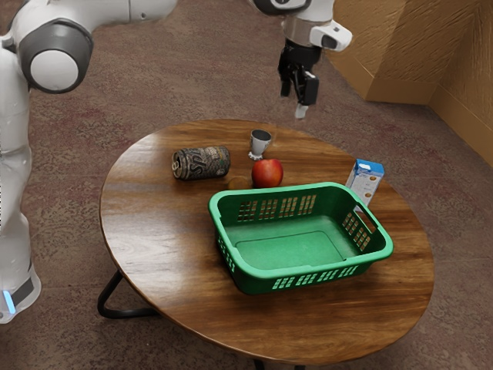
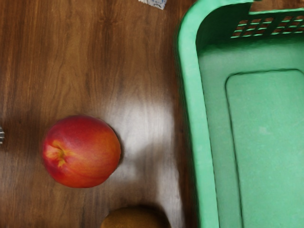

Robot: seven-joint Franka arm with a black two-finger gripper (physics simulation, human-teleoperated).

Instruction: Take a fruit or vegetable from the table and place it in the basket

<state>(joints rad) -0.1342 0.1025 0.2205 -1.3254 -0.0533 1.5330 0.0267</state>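
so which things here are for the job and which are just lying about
For the job:
- red-orange fruit
- green basket
- perhaps the brown rounded thing, if it is a fruit or vegetable; too little shows to tell

Just lying about:
- dark patterned can
- small silvery cup
- blue-and-white carton

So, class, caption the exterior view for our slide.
Robot hand above a round wooden table bearing a green basket and a red fruit.
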